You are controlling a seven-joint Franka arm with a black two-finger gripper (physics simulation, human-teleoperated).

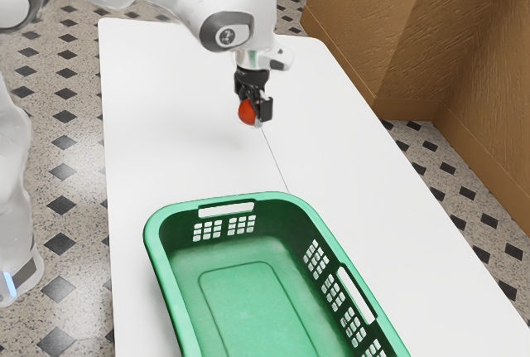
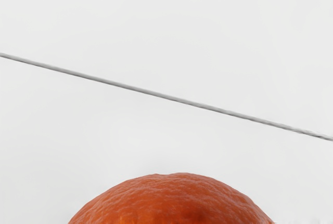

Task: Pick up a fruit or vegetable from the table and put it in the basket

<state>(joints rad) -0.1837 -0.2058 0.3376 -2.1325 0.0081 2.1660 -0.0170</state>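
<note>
Clutching an orange fruit (image 1: 246, 112), the claw (image 1: 253, 110) hangs midair.

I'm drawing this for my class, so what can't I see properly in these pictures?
The back of the orange fruit: faces away in the exterior view; the gripper also covers some of the fruit.
The rest of the fruit: cut off by the wrist view's lower edge.
The green basket's near end: cut off by the exterior view's bottom edge.
Whether the table's thin line runs on: the basket hides that in the exterior view.
</note>
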